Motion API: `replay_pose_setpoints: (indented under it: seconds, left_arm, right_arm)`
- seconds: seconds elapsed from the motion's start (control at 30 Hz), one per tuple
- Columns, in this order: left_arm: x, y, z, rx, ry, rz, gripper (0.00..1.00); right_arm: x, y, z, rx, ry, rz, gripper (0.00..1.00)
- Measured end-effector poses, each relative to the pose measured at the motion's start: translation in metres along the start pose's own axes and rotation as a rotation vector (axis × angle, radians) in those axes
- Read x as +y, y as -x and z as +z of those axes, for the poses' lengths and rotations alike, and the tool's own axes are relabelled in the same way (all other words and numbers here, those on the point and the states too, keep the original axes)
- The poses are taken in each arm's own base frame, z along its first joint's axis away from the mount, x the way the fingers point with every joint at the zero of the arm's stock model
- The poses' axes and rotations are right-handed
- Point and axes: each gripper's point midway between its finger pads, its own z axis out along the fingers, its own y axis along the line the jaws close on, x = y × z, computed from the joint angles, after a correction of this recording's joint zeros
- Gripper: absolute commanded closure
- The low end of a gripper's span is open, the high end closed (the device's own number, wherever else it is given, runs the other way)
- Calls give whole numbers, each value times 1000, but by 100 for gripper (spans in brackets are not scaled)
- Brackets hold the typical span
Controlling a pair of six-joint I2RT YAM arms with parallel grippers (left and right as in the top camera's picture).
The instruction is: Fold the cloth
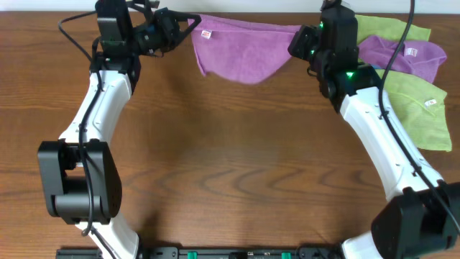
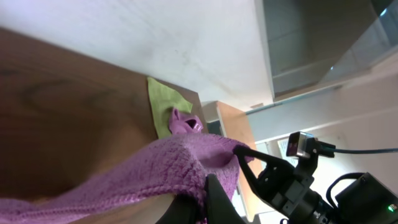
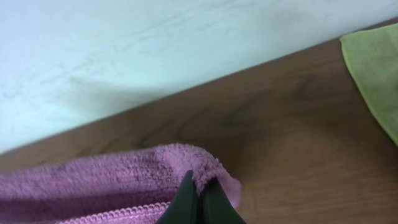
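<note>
A purple cloth hangs stretched between my two grippers at the far side of the table, sagging in the middle. My left gripper is shut on its left corner; in the left wrist view the fingers pinch the cloth. My right gripper is shut on its right corner; in the right wrist view the fingertips pinch the cloth's edge.
A pile of cloths lies at the far right: a green one, a purple one on top, and another green one behind. A green cloth also shows in the right wrist view. The wall runs along the table's far edge.
</note>
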Motion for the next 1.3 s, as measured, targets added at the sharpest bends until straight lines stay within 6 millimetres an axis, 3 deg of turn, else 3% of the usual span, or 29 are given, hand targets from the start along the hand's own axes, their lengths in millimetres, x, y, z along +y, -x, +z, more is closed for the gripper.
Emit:
replay_pose_setpoints:
  seconds: [0.1, 0.2, 0.43, 0.67, 0.8, 0.93, 1.03, 1.3]
  left_arm:
    - [-4, -5, 0, 41, -8, -6, 94]
    - [11, -25, -3, 116, 35, -80, 94]
    - [57, -96, -26, 321, 227, -241, 94]
    - [78, -155, -61, 509, 398, -269, 94]
    - [87, -176, -80, 597, 485, -250, 94]
    - [98, -183, -90, 638, 540, -200, 94]
    - [113, -201, -98, 677, 570, -205, 94]
    - [145, -249, -119, 754, 639, -275, 94]
  right_arm:
    - [-2, -3, -5, 40, -21, -28, 98]
    - [-11, -17, -9, 110, -61, -51, 98]
    - [-34, -78, -27, 359, -170, -107, 99]
    - [-46, -128, -55, 574, -248, -157, 99]
    - [-43, -146, -61, 625, -252, -183, 99]
    - [-48, -173, -64, 684, -272, -192, 99]
    - [-62, -206, -68, 753, -314, -189, 99]
    - [-93, -247, -72, 806, -401, -164, 98]
